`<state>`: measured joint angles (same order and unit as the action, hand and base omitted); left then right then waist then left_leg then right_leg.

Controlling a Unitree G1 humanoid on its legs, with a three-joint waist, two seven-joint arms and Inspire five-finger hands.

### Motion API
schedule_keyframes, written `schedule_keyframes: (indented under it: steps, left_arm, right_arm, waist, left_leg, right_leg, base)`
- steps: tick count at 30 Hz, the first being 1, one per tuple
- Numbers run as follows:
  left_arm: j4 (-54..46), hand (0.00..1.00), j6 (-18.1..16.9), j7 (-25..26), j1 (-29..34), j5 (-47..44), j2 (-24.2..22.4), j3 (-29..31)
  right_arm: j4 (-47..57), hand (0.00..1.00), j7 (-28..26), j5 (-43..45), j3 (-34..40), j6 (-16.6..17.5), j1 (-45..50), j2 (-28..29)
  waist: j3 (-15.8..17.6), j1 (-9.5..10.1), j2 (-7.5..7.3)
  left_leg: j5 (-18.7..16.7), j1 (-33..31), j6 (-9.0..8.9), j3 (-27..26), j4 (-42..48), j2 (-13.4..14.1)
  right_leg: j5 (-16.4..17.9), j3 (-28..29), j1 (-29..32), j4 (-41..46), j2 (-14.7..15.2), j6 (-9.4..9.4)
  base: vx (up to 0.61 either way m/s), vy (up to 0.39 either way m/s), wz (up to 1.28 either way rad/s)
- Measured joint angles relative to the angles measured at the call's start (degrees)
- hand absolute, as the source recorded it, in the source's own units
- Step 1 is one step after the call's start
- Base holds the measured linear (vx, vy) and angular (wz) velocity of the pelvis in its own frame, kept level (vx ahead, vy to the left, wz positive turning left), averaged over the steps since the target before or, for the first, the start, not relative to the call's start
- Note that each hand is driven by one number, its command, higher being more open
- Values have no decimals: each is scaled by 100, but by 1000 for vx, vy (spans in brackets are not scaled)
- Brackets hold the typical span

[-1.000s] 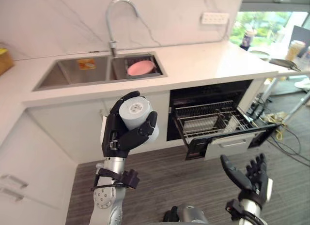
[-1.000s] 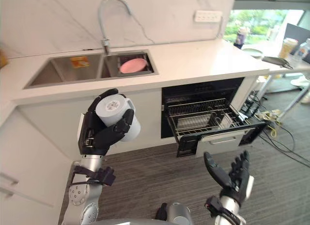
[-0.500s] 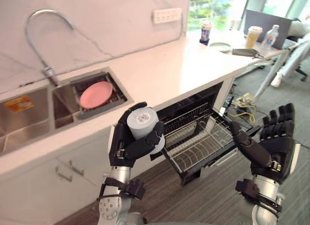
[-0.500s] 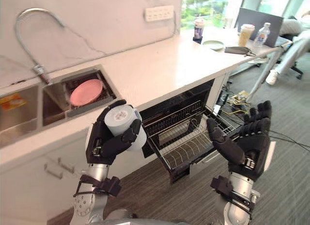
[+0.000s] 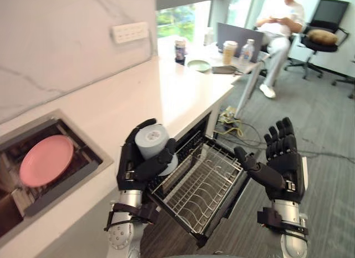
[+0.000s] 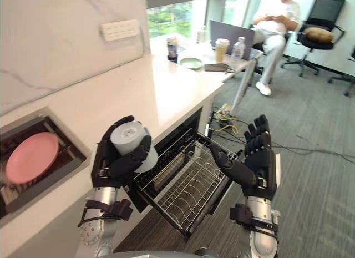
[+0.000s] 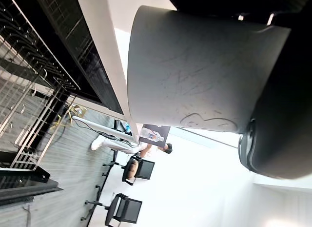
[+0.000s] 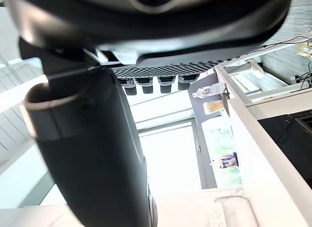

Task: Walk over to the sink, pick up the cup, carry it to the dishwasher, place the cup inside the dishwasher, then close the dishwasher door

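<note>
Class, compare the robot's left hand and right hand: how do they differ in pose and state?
The left hand is curled round the grey cup; the right hand is open, holding nothing. The left hand sits left of the dishwasher rack, the right hand to its right. Both are dark.

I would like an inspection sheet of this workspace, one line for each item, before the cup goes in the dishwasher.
Surface: white countertop, sink at its left.
Job's things: cup held above the counter edge; dishwasher rack pulled out.
Clutter: pink plate in sink; can, green plate, paper cup, bottle, laptop at the far end.
Robot hands: left robot hand shut on cup; right robot hand open, beside the rack.
Cables: loose cables on floor.
Surroundings: seated person, office chair, wall socket.
</note>
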<state>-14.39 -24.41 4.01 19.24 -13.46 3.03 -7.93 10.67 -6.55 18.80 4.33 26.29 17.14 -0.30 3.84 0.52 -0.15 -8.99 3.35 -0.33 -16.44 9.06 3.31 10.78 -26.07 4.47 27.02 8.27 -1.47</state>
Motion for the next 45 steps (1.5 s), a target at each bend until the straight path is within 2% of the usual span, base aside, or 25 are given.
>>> schedule_keyframes:
  steps: [1, 2, 3, 4, 5, 6, 9, 10, 12, 15, 18, 19, 20, 23, 26, 27, 28, 29, 30, 31, 33, 38, 40, 42, 45]
  left_arm:
    - [-4, 0, 41, 34, -37, -1, 13, 50]
    - [-2, 0, 84, 84, -211, 0, 28, 73]
    - [7, 0, 88, 100, -396, -1, 34, 59]
    - [11, 0, 88, 101, -474, -1, 47, 62]
    - [19, 0, 91, 103, -608, -1, 89, 70]
    - [59, 0, 98, 100, -714, 0, 125, 60]
    - [161, 0, 189, 95, -793, 1, 105, -104]
    - [180, 0, 185, 131, -781, 2, 114, -87]
    - [185, 0, 166, 366, -785, 5, 153, -2]
    - [223, 0, 167, 683, -754, 86, 130, 102]
    - [393, 0, 176, 977, -713, 330, 73, 306]
    - [425, 0, 180, 1004, -679, 381, 48, 304]
    - [409, 0, 182, 997, -569, 406, -41, 279]
    - [363, 0, 158, 972, -367, 390, -136, 386]
    - [295, 0, 44, 975, -234, 399, -86, 385]
    - [289, 0, 44, 971, -199, 401, -165, 344]
    - [284, 0, 43, 968, -166, 397, -202, 292]
    - [261, 0, 43, 924, -179, 397, -211, 178]
    - [226, 0, 43, 872, -191, 397, -201, 146]
    - [141, 0, 42, 778, -245, 392, -178, 70]
    - [70, 0, 39, 722, -445, 397, -139, -94]
    - [112, 0, 40, 730, -757, 633, -209, -489]
    - [125, 0, 40, 729, -755, 811, -195, -619]
    - [230, 0, 33, 705, -761, 906, -160, -627]
    - [411, 0, 15, 652, -805, 884, -102, -579]
  right_arm:
    - [-116, 100, -8, -13, -38, -34, -103, 12]
    - [-252, 100, -10, -47, -70, -61, -124, 41]
    - [-350, 100, 1, -106, -84, -94, -125, 62]
    - [-358, 100, 7, -129, -108, -138, -122, 69]
    - [-337, 100, 10, -214, -163, -160, -121, 74]
    - [-329, 100, 17, -244, -168, -163, -124, 74]
    - [-331, 100, 118, -346, -135, -233, -130, 9]
    - [-332, 100, 150, -344, -185, -255, -137, -40]
    - [-334, 100, 124, -341, -295, -277, -260, -99]
    - [-337, 100, 17, -305, -312, -396, -475, -259]
    - [-331, 100, -149, -163, -372, -473, -602, -404]
    - [-334, 100, -183, -86, -348, -483, -607, -413]
    - [-337, 100, -206, -8, -287, -492, -622, -539]
    - [-329, 100, -271, 15, -254, -597, -616, -566]
    - [-345, 100, -399, 40, -104, -596, -710, -577]
    - [-387, 100, -438, 81, 37, -602, -787, -631]
    - [-389, 100, -429, 153, 100, -607, -785, -649]
    - [-363, 100, -426, 209, 264, -606, -783, -636]
    - [-345, 100, -408, 231, 320, -606, -782, -609]
    - [-296, 100, -358, 248, 405, -601, -754, -525]
    - [-74, 100, -346, 246, 466, -598, -647, -469]
    - [98, 100, -352, 247, 560, -600, -356, -259]
    - [283, 100, -430, 267, 555, -601, -146, -233]
    - [580, 100, -600, 422, 546, -589, 130, -159]
    - [753, 100, -734, 475, 474, -483, 257, -166]
  waist:
    - [-6, 17, 54]
    - [38, -39, 65]
    - [63, -40, 38]
    - [73, -41, 31]
    - [64, -39, -109]
    - [77, -47, -159]
    - [101, 2, -157]
    - [77, 38, -189]
    - [4, 140, -363]
    - [12, 316, -341]
    - [113, 309, -386]
    - [156, 300, -372]
    - [170, 245, -226]
    - [243, 161, -112]
    - [308, 154, -31]
    - [363, 178, 67]
    - [353, 181, 93]
    - [294, 100, 211]
    - [274, 30, 213]
    - [284, -75, 68]
    - [290, -227, 44]
    - [323, -352, 14]
    - [354, -433, 14]
    - [364, -469, 6]
    - [368, -443, 3]
  left_leg:
    - [19, 17, 34, -97, -65, 84]
    - [24, 54, 44, -92, -107, 165]
    - [22, 69, 46, -67, -75, 212]
    - [21, 21, 45, -42, -20, 240]
    - [9, -87, 25, 48, 96, 249]
    - [-9, -135, -3, 170, 149, 248]
    - [11, -4, -53, 552, 85, 327]
    - [14, 21, -59, 645, 90, 328]
    - [4, -100, -164, 621, 183, 309]
    - [-3, -283, -402, 487, 328, 572]
    - [-210, -689, -686, 436, 1243, 796]
    - [-296, -739, -715, 450, 1150, 796]
    - [217, -750, -518, 176, 671, 849]
    - [225, -1173, -516, -445, 1654, 1131]
    - [358, -1131, -439, -404, 1098, 1060]
    - [24, -1144, -280, -498, 1690, 1160]
    - [-115, -1082, -280, -497, 1879, 1139]
    - [-176, -908, -348, -475, 1567, 1027]
    - [-169, -804, -363, -445, 1250, 926]
    - [181, -562, -299, -425, 517, 595]
    - [892, -192, -146, -380, -742, 128]
    - [1140, -169, -36, -223, -1224, -67]
    - [1185, -121, 8, -77, -1292, -87]
    - [1279, -69, 38, 148, -1399, -126]
    - [1389, -125, 75, 390, -1426, -179]
  right_leg:
    - [-52, -89, 33, 56, 14, 2]
    - [64, -371, 71, 459, 262, -267]
    - [76, -406, 53, 604, 594, -278]
    - [-36, -322, -10, 439, 691, -203]
    - [-891, 5, -193, -4, 838, -255]
    - [-1078, 264, -247, -68, 848, -135]
    - [-1033, 632, -294, 400, 775, -3]
    - [-656, 786, -309, 231, 779, 323]
    - [-722, 801, -331, -743, 731, 438]
    - [-834, 755, -793, -1958, 336, 822]
    - [-872, 702, -1120, -2518, 151, 885]
    - [-872, 693, -1169, -2519, 167, 885]
    - [-870, 554, -1210, -2496, 118, 887]
    - [-683, 99, -1315, -2413, 67, 877]
    - [-649, -139, -1218, -2388, 27, 784]
    - [-641, -234, -1236, -2307, 25, 770]
    - [-641, -260, -1252, -2273, 28, 770]
    - [-634, -331, -1266, -2176, 34, 765]
    - [-629, -391, -1251, -2129, 71, 759]
    - [-597, -436, -1144, -1975, 278, 730]
    - [-594, -429, -911, -1670, 574, 715]
    - [-597, -397, -685, -1242, 767, 713]
    - [-608, -94, -577, -853, 824, 697]
    - [-617, 626, -428, -429, 810, 683]
    - [-616, 988, -471, -486, 762, 683]
  base:
    - [20, 40, -95]
    - [88, 44, -21]
    - [101, 51, 3]
    - [131, 21, 18]
    - [85, -65, 31]
    - [67, -96, 68]
    - [81, -129, 72]
    - [54, -107, 45]
    - [35, -210, 23]
    - [30, -263, -23]
    - [31, -206, -23]
    - [-1, -91, 7]
    - [8, -52, 6]
    - [-16, -82, 24]
    - [-94, -40, 44]
    - [-71, 27, 41]
    - [-69, 68, 36]
    - [-39, 60, 36]
    - [-83, 124, 52]
    - [-85, 99, 43]
    - [-138, 150, 41]
    - [-119, 89, 23]
    - [-58, 69, 35]
    - [-28, 39, 46]
    - [28, -9, 45]
